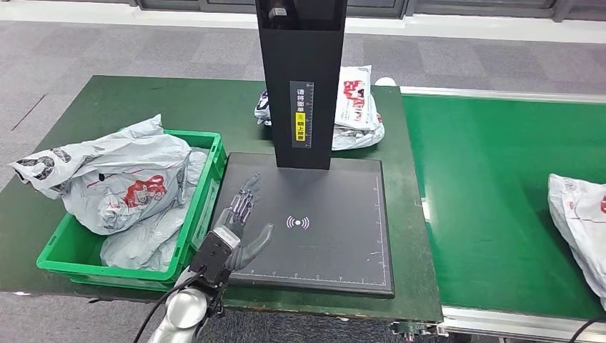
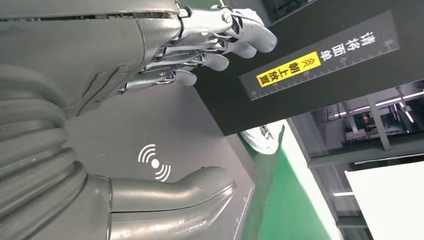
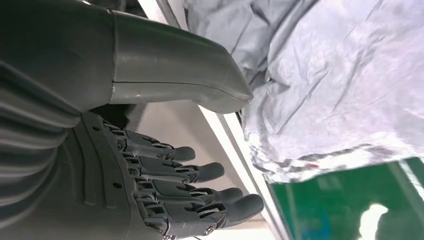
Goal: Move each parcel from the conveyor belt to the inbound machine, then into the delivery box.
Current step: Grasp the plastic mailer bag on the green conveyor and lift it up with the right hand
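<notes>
My left hand [image 1: 241, 223] hovers over the near-left part of the black inbound machine's scan plate [image 1: 336, 236], fingers spread and empty; the left wrist view shows the same open hand [image 2: 165, 100] above the wireless mark [image 2: 155, 163]. A grey parcel [image 1: 580, 214] lies on the green conveyor belt [image 1: 486, 200] at the right edge. In the right wrist view my right hand [image 3: 165, 150] is open, close beside that grey parcel [image 3: 340, 85], not touching it. Several grey parcels [image 1: 114, 186] fill the green delivery box [image 1: 204, 193] at the left.
The machine's black upright column [image 1: 301, 78] with a yellow label rises behind the plate. More parcels [image 1: 354, 107] are heaped behind it on the green table [image 1: 128, 107]. Grey floor surrounds the table.
</notes>
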You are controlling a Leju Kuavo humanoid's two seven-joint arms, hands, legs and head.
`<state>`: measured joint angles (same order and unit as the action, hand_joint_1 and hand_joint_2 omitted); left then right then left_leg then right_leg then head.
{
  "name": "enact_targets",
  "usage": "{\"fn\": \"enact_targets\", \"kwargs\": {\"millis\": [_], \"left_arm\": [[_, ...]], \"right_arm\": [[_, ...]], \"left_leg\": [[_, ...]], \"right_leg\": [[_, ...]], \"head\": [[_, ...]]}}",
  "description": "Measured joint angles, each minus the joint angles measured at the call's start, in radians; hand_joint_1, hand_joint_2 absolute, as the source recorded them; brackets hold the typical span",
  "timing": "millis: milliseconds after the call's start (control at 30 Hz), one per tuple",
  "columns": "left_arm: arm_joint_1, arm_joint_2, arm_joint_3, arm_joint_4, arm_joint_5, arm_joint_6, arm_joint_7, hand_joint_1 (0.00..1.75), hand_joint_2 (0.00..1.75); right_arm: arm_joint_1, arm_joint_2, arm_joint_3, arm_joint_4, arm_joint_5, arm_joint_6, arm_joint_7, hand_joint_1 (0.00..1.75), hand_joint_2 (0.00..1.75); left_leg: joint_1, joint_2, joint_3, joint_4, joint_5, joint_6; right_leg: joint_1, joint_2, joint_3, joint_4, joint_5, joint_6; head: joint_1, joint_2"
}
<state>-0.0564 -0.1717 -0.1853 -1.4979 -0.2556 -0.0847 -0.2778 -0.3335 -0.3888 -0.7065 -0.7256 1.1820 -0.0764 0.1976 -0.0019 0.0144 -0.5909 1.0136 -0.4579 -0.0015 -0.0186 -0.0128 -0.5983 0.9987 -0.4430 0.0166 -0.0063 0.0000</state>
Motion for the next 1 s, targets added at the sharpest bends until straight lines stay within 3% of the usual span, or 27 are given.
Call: {"fn": "enact_targets", "kwargs": {"millis": [367,1000], "left_arm": [[-0.013,0.0,-0.015,0.058,0.013,0.0,-0.006,0.0,1.75],[-0.037,0.0,-0.058,0.14,0.066,-0.006,-0.027,0.0,1.75]], "right_arm": [[-0.102,-0.067,0.007,0.191,0.091,-0.021,0.077,0.0,1.75],[-0.188,-0.064,0.198,0.28,0.376,-0.08,0.244,0.0,1.75]], "left_leg": [[0.0,-0.002,-0.001,0.0,0.0,0.001],[0.0,-0.003,-0.001,0.0,0.001,0.001]], "right_leg": [[0.0,-0.001,0.0,0.0,0.0,0.0],[0.0,-0.003,0.001,0.001,0.0,0.0]], "head": [[0.0,0.0],[0.0,0.0]]}}
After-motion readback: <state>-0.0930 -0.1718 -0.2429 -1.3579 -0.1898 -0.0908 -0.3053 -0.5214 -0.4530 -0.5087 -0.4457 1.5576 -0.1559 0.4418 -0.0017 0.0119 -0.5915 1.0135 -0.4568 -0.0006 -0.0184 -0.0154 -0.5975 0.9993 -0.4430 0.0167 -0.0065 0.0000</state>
